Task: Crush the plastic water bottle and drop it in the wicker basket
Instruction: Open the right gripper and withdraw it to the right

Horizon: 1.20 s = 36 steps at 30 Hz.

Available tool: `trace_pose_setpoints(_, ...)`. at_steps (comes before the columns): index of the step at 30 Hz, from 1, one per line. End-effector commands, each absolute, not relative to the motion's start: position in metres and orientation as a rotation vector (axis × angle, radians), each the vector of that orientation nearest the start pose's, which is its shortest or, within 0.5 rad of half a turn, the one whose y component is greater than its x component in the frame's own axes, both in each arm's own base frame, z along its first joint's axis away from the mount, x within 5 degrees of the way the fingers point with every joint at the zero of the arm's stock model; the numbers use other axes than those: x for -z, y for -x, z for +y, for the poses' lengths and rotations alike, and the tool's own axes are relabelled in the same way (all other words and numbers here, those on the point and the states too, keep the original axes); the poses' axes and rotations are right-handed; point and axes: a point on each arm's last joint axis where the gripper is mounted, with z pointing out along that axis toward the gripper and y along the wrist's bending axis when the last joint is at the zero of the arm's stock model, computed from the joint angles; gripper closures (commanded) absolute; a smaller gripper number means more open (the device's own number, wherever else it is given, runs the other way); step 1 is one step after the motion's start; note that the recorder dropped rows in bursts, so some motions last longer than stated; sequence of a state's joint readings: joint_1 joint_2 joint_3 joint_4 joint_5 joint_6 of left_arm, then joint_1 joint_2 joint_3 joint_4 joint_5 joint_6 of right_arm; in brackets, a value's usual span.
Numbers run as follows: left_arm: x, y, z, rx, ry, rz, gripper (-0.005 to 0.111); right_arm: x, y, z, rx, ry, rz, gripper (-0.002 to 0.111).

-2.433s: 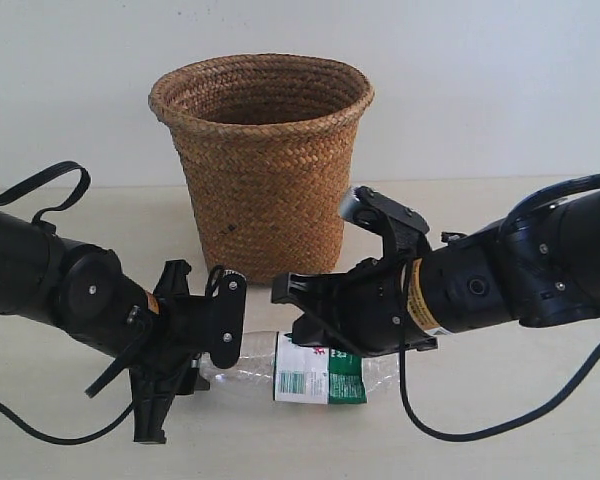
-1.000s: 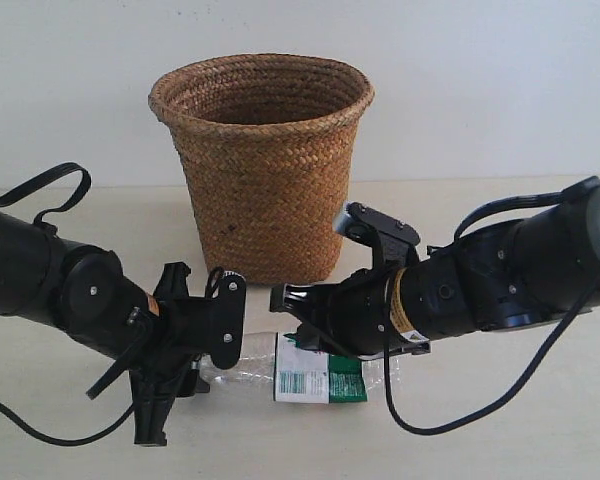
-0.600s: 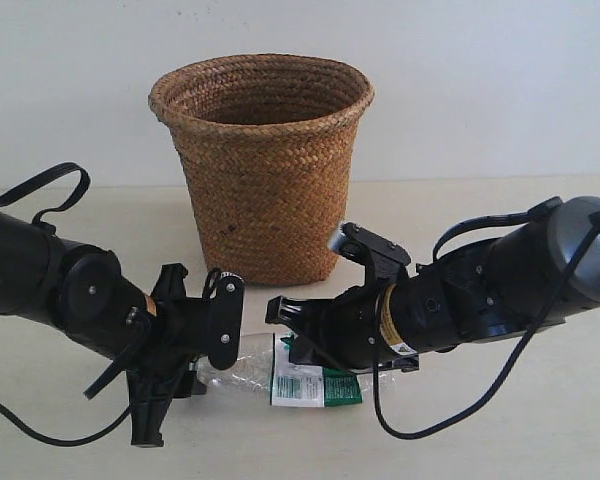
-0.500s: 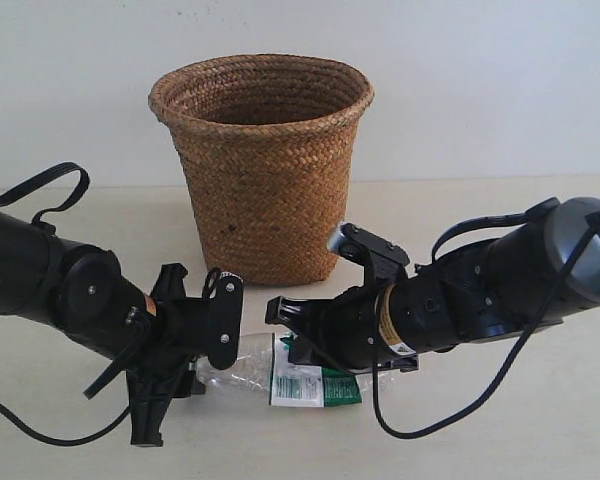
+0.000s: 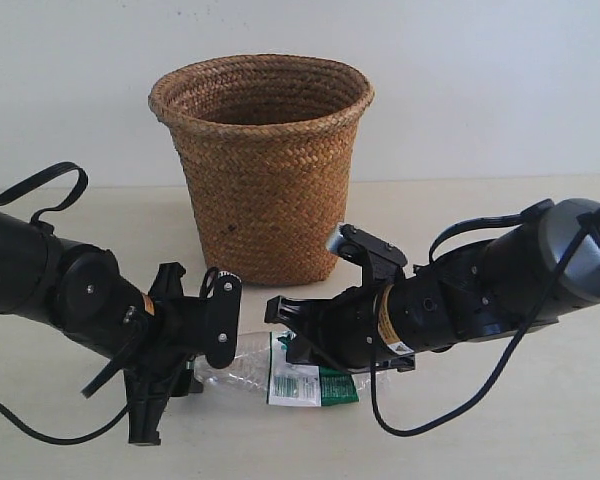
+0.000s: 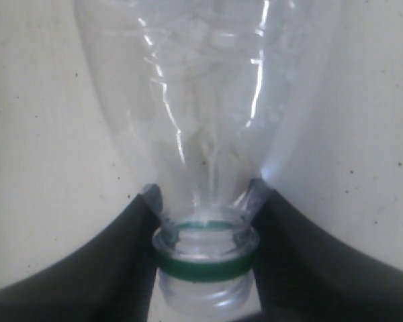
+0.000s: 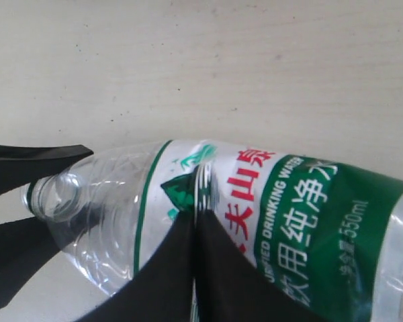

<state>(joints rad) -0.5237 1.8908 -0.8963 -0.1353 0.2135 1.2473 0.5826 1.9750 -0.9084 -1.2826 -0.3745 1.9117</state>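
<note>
The plastic water bottle (image 5: 302,383) lies on its side on the table in front of the wicker basket (image 5: 262,170). It is clear, with a white-and-green label and a green neck ring. My left gripper (image 5: 205,360) is shut on the neck, and in the left wrist view its black fingers (image 6: 131,241) clamp just above the ring on the plastic water bottle (image 6: 201,100). My right gripper (image 5: 292,338) is shut, jaws together. In the right wrist view the right gripper (image 7: 195,216) presses its tips into the creased label of the plastic water bottle (image 7: 292,215). The bottle mouth looks uncapped.
The basket stands upright behind both arms, near the pale wall (image 5: 480,80). Black cables (image 5: 430,425) trail from each arm over the beige tabletop (image 5: 540,440). The left gripper's fingers (image 7: 27,161) show at the edge of the right wrist view.
The right arm has come down and moved left, with its shut gripper pressing on the label. The bottle has shifted a little left and tilted. The left gripper keeps its hold on the neck.
</note>
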Motion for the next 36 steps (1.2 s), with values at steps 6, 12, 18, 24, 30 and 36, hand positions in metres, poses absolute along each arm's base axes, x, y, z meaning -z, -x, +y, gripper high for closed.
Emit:
trace_pose_setpoints(6,-0.117,-0.291,-0.175,0.201,2.642,-2.46,0.103,-0.07,-0.274,0.216,-0.806,0.069,2.74,0.109)
trace_pose_setpoints(12,-0.117,-0.291,-0.175,0.201,2.642,-2.46,0.103,-0.088,-0.277,0.217,-0.817,0.079,2.686,0.109)
trace_pose_setpoints(18,-0.117,-0.291,-0.175,0.198,2.64,-2.458,0.103,-0.137,-0.276,0.214,-0.849,0.123,2.554,0.109)
trace_pose_setpoints(24,-0.117,-0.291,-0.175,0.198,2.64,-2.458,0.103,-0.184,-0.263,0.195,-0.783,0.103,2.422,0.109)
trace_pose_setpoints(30,-0.117,-0.291,-0.175,0.2,2.641,-2.46,0.103,-0.229,-0.232,0.166,-0.731,0.122,2.265,0.109)
trace_pose_setpoints(36,-0.117,-0.291,-0.175,0.2,2.641,-2.46,0.103,-0.266,-0.191,0.125,-0.64,0.1,2.078,0.109)
